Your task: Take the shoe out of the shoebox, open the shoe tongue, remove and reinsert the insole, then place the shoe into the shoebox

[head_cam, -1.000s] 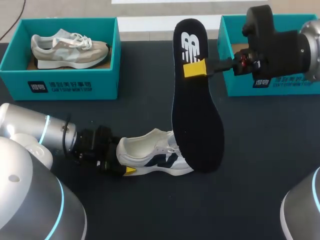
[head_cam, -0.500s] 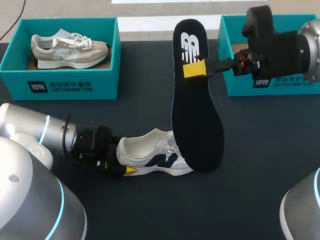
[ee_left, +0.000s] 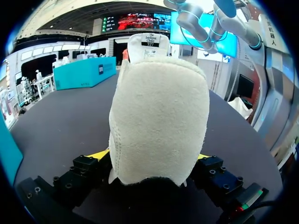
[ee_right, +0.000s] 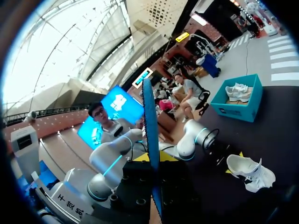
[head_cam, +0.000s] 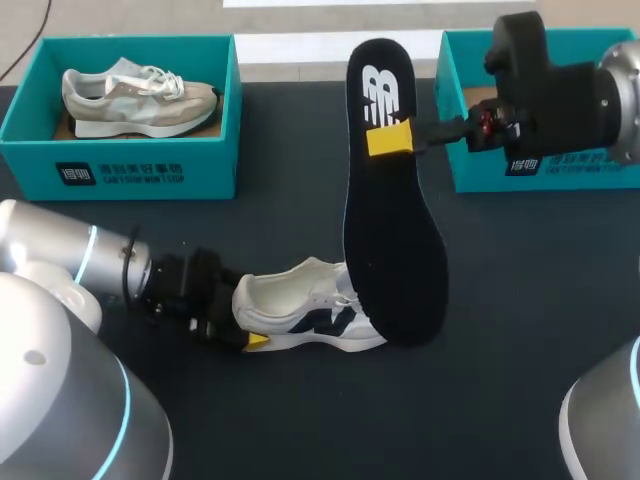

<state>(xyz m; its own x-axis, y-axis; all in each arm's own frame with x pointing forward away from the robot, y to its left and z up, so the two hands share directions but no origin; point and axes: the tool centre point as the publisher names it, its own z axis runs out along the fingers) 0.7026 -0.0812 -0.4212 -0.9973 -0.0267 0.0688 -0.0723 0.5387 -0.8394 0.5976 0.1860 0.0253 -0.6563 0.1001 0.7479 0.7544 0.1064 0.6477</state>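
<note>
A white shoe with navy panels (head_cam: pixel 312 312) stands upright on the dark table, toe to the right. Its pale heel (ee_left: pixel 159 116) fills the space between the wide-set fingers of my left gripper (head_cam: pixel 243 328), which stands open around it. My right gripper (head_cam: pixel 390 137) is shut on a black insole (head_cam: pixel 392 240), which it holds upright over the shoe's toe end. In the right wrist view that insole (ee_right: pixel 150 121) shows edge-on between the fingers, with the shoe (ee_right: pixel 250 170) far below. The teal shoebox (head_cam: pixel 560 172) sits at the back right, behind my right arm.
A second teal shoebox (head_cam: pixel 130 165) at the back left holds a beige shoe (head_cam: pixel 140 95). Bare dark table lies in front of the white shoe and to its right.
My left arm has shifted slightly and its fingers have eased a little wider around the heel. The right arm and the insole have not moved.
</note>
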